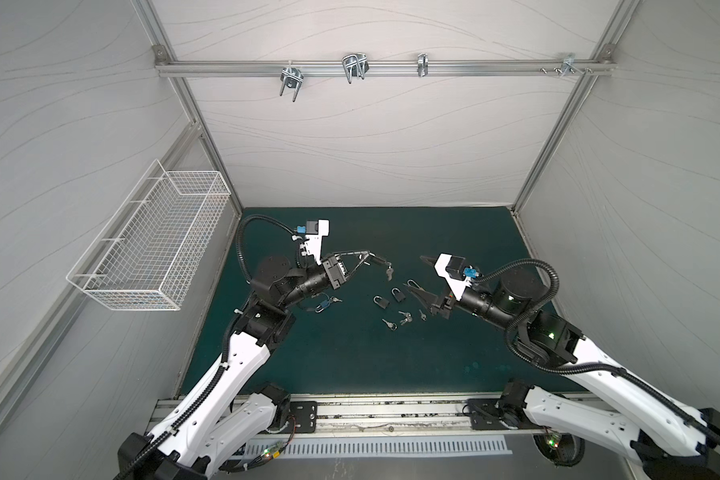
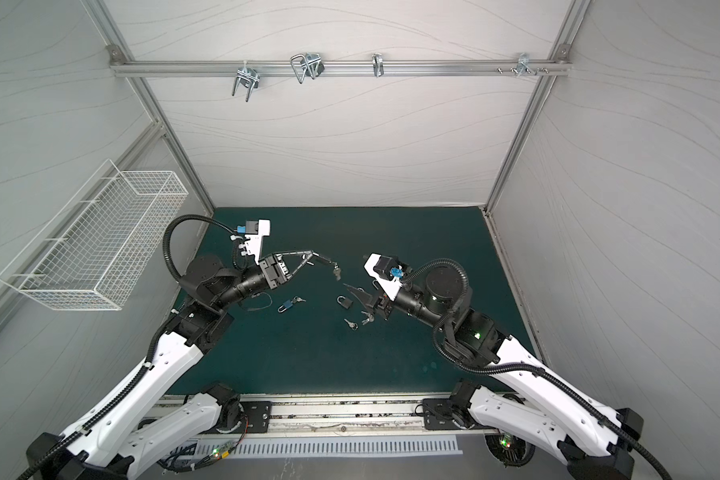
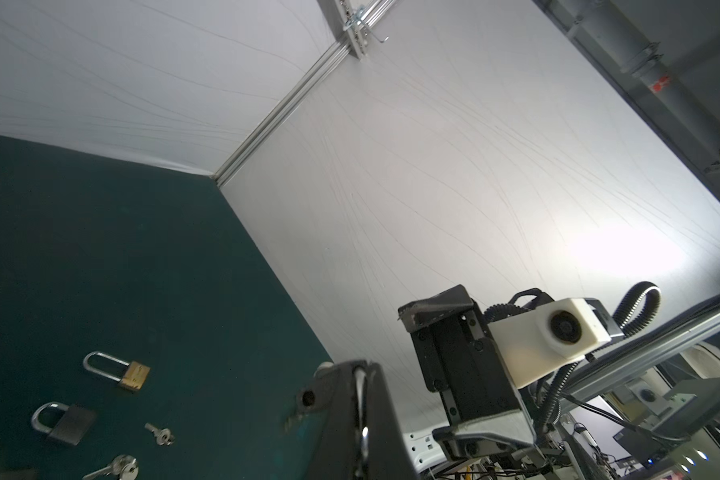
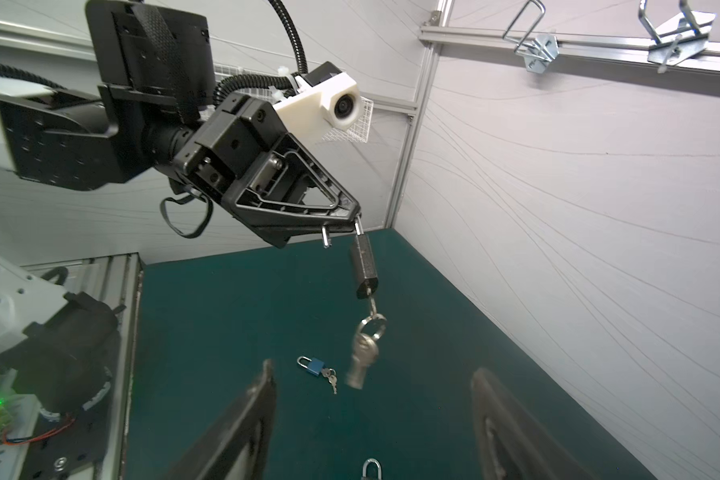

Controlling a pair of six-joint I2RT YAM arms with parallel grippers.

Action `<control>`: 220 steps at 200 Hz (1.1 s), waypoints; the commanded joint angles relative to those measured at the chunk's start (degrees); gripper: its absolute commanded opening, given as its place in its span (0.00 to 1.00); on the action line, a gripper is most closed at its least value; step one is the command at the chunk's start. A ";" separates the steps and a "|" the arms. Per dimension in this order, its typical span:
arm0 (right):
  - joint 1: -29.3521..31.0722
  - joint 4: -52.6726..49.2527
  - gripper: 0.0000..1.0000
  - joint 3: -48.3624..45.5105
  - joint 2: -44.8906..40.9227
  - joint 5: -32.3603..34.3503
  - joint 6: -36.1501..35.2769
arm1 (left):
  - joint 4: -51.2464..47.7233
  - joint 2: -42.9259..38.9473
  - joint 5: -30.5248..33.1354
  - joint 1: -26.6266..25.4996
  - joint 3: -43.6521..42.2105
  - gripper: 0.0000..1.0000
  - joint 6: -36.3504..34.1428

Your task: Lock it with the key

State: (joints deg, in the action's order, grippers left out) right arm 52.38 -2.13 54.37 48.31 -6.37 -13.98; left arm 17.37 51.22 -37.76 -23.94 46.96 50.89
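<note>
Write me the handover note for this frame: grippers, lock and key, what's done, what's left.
Left gripper: shut on the shackle of a black padlock, held up over the mat.
Right gripper: open, empty, low over the mat.
Key: in the padlock's keyhole, with a spare key dangling from its ring.
Done: padlock lifted, key inserted.
Left: the shackle looks open, with one leg free; probably press it shut and turn the key.

In a top view you see the basket (image 1: 150, 237) at the left edge, the rail (image 1: 383, 68) across the top, two padlocks (image 1: 379, 302) at mid-frame on the mat (image 1: 350, 365), keys (image 1: 404, 318) just below them, and a lone padlock (image 1: 321, 308) to their left.
</note>
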 commanded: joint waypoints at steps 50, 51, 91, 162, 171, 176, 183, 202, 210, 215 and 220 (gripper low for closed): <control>-15.37 18.48 0.71 6.44 8.92 -37.89 24.51 | 15.68 0.80 -2.21 -1.85 3.32 0.00 6.76; -15.29 18.66 0.71 6.53 9.09 -38.04 24.65 | 15.77 0.80 -2.13 -1.96 3.32 0.00 6.81; -12.81 17.23 0.70 8.65 11.35 -35.58 23.31 | 17.90 1.38 -1.36 -4.87 3.54 0.00 6.73; -6.12 7.13 0.64 10.64 11.52 -23.48 14.19 | 20.88 3.52 -2.55 -6.04 5.15 0.00 7.12; -6.09 7.59 0.63 10.51 11.70 -23.77 15.10 | 21.34 3.79 -2.76 -6.06 5.33 0.00 7.24; -6.09 7.86 0.63 10.49 11.80 -23.78 15.98 | 21.58 3.91 -2.89 -6.11 5.34 0.00 7.32; -6.07 8.14 0.63 10.49 11.90 -23.77 16.92 | 21.87 4.01 -2.85 -6.25 5.33 0.00 7.51; -6.13 9.32 0.62 10.27 11.93 -24.52 19.21 | 21.87 3.72 -2.77 -6.46 5.18 0.00 7.64; -6.16 9.80 0.61 10.25 11.98 -24.85 20.17 | 21.84 3.46 -2.67 -6.48 4.99 0.00 7.57; -6.21 9.96 0.60 10.23 11.98 -25.18 20.66 | 21.67 3.29 -2.63 -6.53 4.85 0.00 7.55; -6.23 10.44 0.58 10.15 12.04 -25.55 21.15 | 21.61 3.23 -2.54 -6.58 4.71 0.00 7.42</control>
State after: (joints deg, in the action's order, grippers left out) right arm 46.22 6.00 64.38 60.23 -30.72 4.14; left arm 34.17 55.22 -39.55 -30.09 49.12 57.49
